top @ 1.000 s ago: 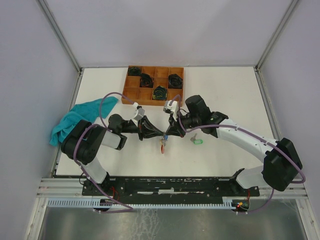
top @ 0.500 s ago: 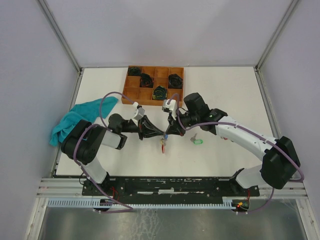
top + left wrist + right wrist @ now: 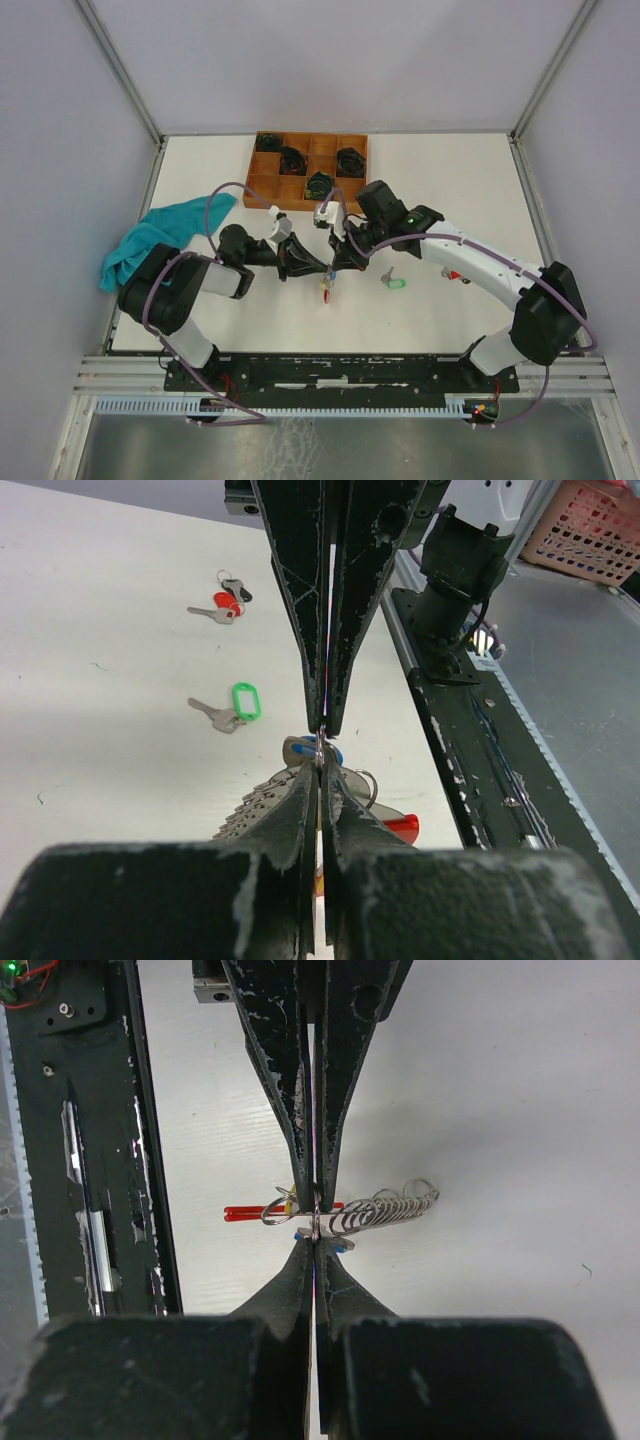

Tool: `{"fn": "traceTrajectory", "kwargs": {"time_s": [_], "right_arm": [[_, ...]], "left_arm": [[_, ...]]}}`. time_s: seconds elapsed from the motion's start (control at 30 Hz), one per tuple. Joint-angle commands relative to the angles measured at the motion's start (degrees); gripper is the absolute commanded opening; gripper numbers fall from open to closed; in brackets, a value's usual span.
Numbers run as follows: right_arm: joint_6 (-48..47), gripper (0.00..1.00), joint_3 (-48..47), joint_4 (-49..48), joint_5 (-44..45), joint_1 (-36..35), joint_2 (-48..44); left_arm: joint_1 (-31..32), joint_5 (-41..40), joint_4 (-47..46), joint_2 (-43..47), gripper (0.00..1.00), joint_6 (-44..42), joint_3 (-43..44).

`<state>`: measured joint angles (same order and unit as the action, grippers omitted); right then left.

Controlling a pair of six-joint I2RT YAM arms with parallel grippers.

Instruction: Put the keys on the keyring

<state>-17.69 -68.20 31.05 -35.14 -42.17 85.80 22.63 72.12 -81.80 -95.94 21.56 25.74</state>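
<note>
White tabletop [image 3: 450,180], wooden grid tray [image 3: 262,185] at 12 o'clock holding black coiled bundles [image 3: 350,160], left claw [image 3: 318,780] and right claw [image 3: 314,1255] pinched tight on wire keyring [image 3: 314,1222], green-tagged key [image 3: 394,281] beside

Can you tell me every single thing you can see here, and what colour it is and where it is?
table: one, white, under everything
wooden tray: one, brown, with compartments, at the far edge of the table
black coiled bundles: four, black, each in its own compartment of the tray
cloth: one, teal, crumpled at the left edge of the table
green-tagged key: one, silver with a green tag, flat on the table right of centre
red-tagged key: one, silver with a red tag, further right on the table
keyring bunch: one, silver with red and blue tags, mid-table
basket: one, pink, off the table
left fingers: one pair, black, shut on the keyring bunch
right fingers: one pair, black, shut on it from the other side
</note>
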Motion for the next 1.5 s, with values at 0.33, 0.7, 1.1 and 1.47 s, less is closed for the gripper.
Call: {"fn": "traceTrajectory", "kwargs": {"time_s": [0.33, 0.7, 1.1, 1.47], "right_arm": [[-6.87, 0.01, -1.62, 1.07, 5.19, -4.15, -1.57], [-7.04, 0.01, 0.85, -1.08, 8.50, -4.94, -3.90], [-2.92, 0.02, -0.98, -0.19, 8.37, -4.85, -2.21], [0.58, 0.04, -4.20, 3.37, 6.98, -3.84, 0.63]], "left_arm": [[1.31, -2.81, 31.67, 8.94, 0.03, -25.78, 4.91], [1.43, -3.51, 33.09, 10.22, 0.03, -25.81, 4.86], [1.43, -1.08, 36.55, 12.00, 0.03, -28.94, 4.87], [4.95, -7.35, 65.45, 13.89, 0.03, -49.40, 11.53]]}}
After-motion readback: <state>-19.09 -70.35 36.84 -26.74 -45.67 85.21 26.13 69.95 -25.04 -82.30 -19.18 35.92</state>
